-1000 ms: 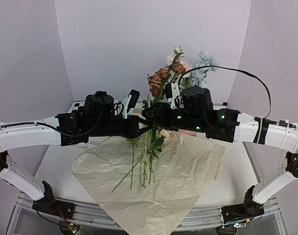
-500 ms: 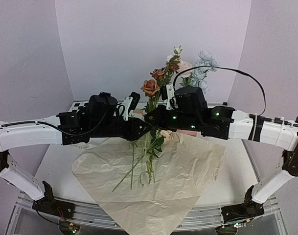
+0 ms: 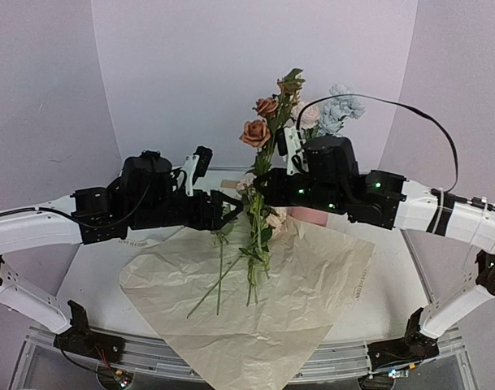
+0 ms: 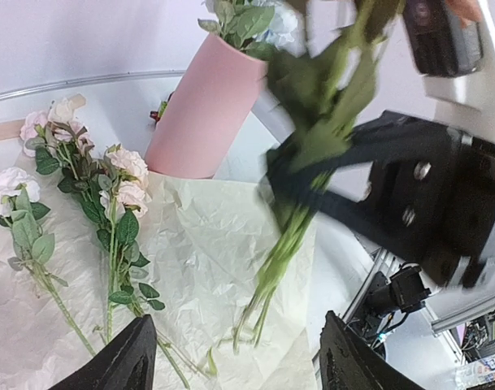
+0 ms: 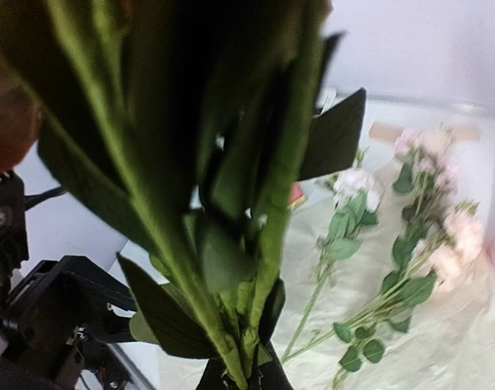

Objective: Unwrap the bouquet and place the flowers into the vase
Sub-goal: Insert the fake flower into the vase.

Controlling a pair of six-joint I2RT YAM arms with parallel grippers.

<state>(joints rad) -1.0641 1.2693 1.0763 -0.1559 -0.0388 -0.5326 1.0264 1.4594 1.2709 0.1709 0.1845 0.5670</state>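
Observation:
The bouquet's peach-tan paper point(image 3: 312, 276) lies spread flat on the table. My right gripper point(image 3: 260, 192) is shut on a bunch of flowers point(image 3: 255, 133) with rust-brown blooms, held upright with the stems point(image 3: 254, 272) dangling over the paper. In the right wrist view the green stems point(image 5: 231, 325) fill the shut gripper point(image 5: 249, 379). My left gripper point(image 3: 229, 213) hovers just left of the bunch, open and holding nothing point(image 4: 239, 345). The pink vase point(image 4: 202, 114) stands behind, with pale-blue blooms point(image 3: 341, 106) rising from it. More pink-white flowers point(image 4: 121, 175) lie on the paper.
The two arms meet nose to nose over the middle of the table, so the right arm's black body point(image 4: 426, 203) sits close in front of my left gripper. A small colourful object point(image 4: 159, 114) lies by the vase's foot. White walls enclose the back and sides.
The left gripper has let go of the stems and drawn back to the left. The right gripper has shut on the bunch and carried it slightly up and right.

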